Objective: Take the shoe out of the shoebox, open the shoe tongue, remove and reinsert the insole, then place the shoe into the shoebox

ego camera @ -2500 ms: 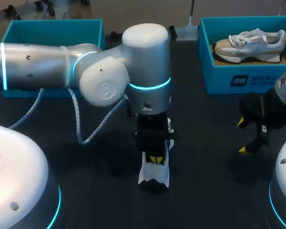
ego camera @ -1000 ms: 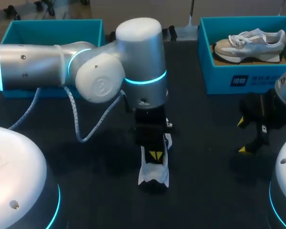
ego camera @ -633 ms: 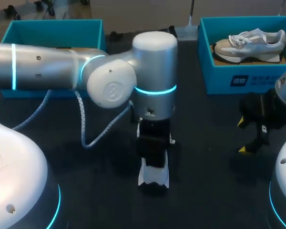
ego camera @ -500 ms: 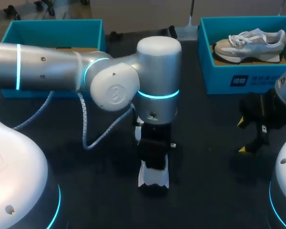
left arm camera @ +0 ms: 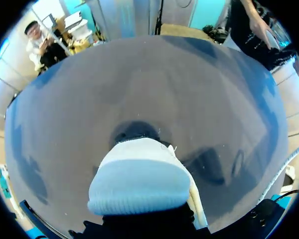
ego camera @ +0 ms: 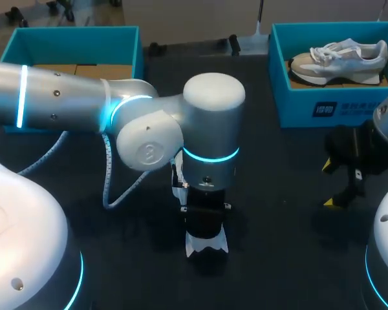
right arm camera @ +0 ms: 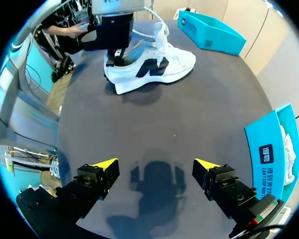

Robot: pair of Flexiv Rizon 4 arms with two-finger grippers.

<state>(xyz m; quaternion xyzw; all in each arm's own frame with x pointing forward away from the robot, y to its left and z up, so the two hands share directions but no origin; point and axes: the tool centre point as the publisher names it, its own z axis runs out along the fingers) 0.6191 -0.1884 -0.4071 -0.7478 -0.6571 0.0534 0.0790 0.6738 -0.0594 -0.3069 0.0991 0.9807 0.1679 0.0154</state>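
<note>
- The dark table [ego camera: 284,226] carries two teal boxes at its far side and one shoe out on its open middle.
- The white shoe [right arm camera: 154,67], with a dark mark on its side, stands upright on its sole on the table, outside both boxes. In the head view only its near end and a strip of its farther part show from under the left arm's wrist.
- The left gripper [right arm camera: 114,56] is down at the heel end of the shoe, at or in its opening. Whether it has hold of anything cannot be told, as its black body hides the contact.
- In the left wrist view a pale rounded part of the shoe lies just ahead of the camera.
- The left arm [ego camera: 207,129] comes in from the left and bends straight down over the shoe.
- The right gripper [right arm camera: 156,164] hovers over bare table, well apart from the shoe, its yellow tips spread wide with nothing between them.
- The right shoebox [ego camera: 323,106] holds a second shoe [ego camera: 339,59], lying on its side.
- The left shoebox [ego camera: 71,35] sits behind the left arm.
</note>
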